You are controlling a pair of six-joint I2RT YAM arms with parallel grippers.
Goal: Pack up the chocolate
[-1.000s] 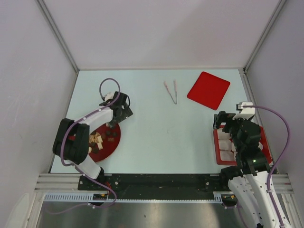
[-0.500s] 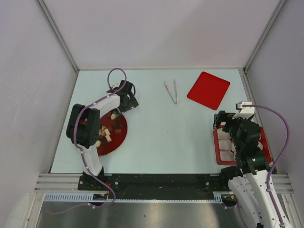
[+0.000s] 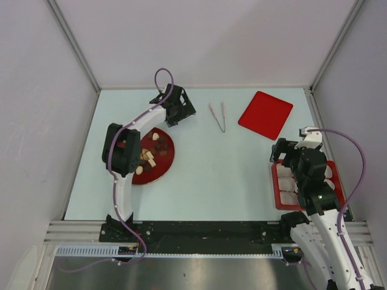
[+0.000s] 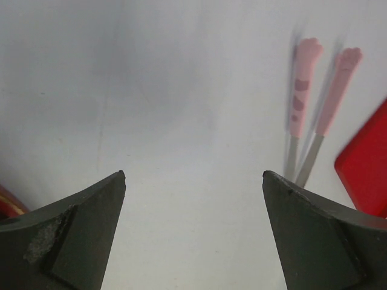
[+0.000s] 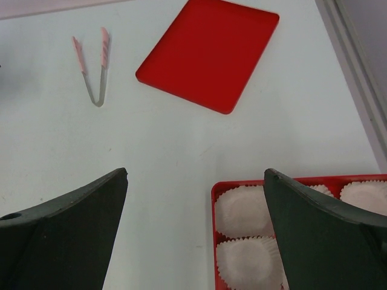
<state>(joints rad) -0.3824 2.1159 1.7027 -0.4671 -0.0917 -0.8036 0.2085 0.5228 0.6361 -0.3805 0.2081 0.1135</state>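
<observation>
Pale table (image 3: 230, 175) | chocolate (image 3: 151, 158) on plate (image 3: 169, 154) | left tool (image 4: 193, 175) beyond it, spread

Pink-handled metal tongs (image 3: 217, 116) lie on the pale table (image 3: 217, 175) near its far edge, with a flat red lid (image 3: 265, 114) just to their right and apart from them. At the right near side sits a red box (image 3: 275, 193) lined with white crinkled paper cups (image 5: 243, 209). A dark red round plate (image 3: 159, 168) rests on the left.
</observation>
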